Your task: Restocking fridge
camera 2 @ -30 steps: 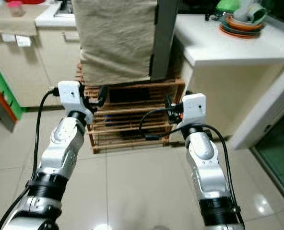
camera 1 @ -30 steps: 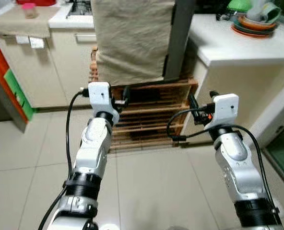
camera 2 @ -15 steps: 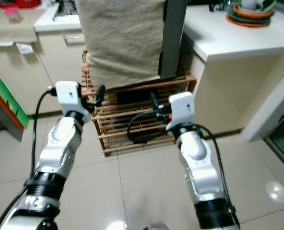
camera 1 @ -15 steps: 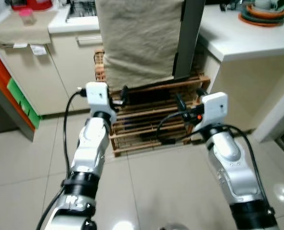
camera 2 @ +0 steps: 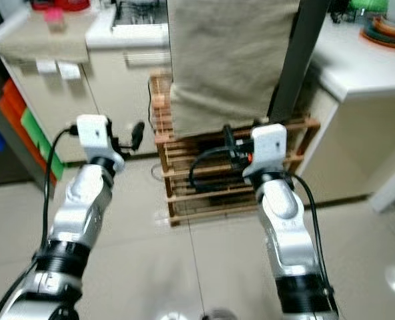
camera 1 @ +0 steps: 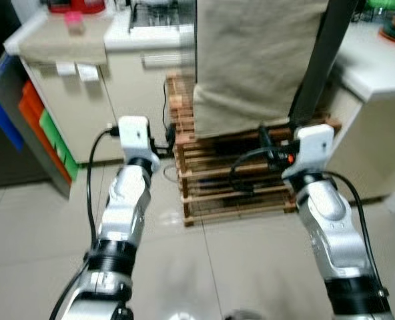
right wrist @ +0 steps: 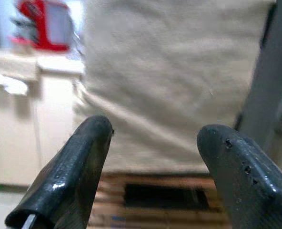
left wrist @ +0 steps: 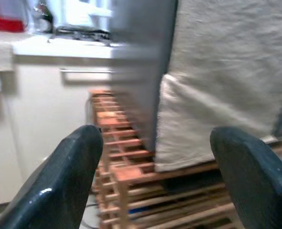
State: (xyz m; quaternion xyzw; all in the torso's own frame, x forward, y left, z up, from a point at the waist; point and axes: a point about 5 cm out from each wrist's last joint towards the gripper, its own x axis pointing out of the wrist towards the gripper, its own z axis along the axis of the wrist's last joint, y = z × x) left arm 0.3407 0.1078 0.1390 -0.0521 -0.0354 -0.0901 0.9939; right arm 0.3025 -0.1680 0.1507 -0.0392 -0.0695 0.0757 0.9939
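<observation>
- Pale tiled floor (camera 1: 37, 233); ahead, a wooden slatted rack (camera 1: 237, 180) carries something draped in beige cloth (camera 1: 251, 60).
- Far left is a cream cabinet (camera 1: 111, 100); right, a white counter (camera 1: 377, 67) holding stacked dishes (camera 2: 387, 30).
- The left gripper (left wrist: 153, 176) and right gripper (right wrist: 155, 171) are both held up before the rack, fingers spread, empty.
- The right wrist view shows a red appliance (right wrist: 48, 24) on the far counter.
- No fridge or stock can be made out; no legible writing.

Tiled floor (camera 1: 24, 227), cream cabinets (camera 1: 84, 113), wooden slatted rack (camera 1: 231, 180).
</observation>
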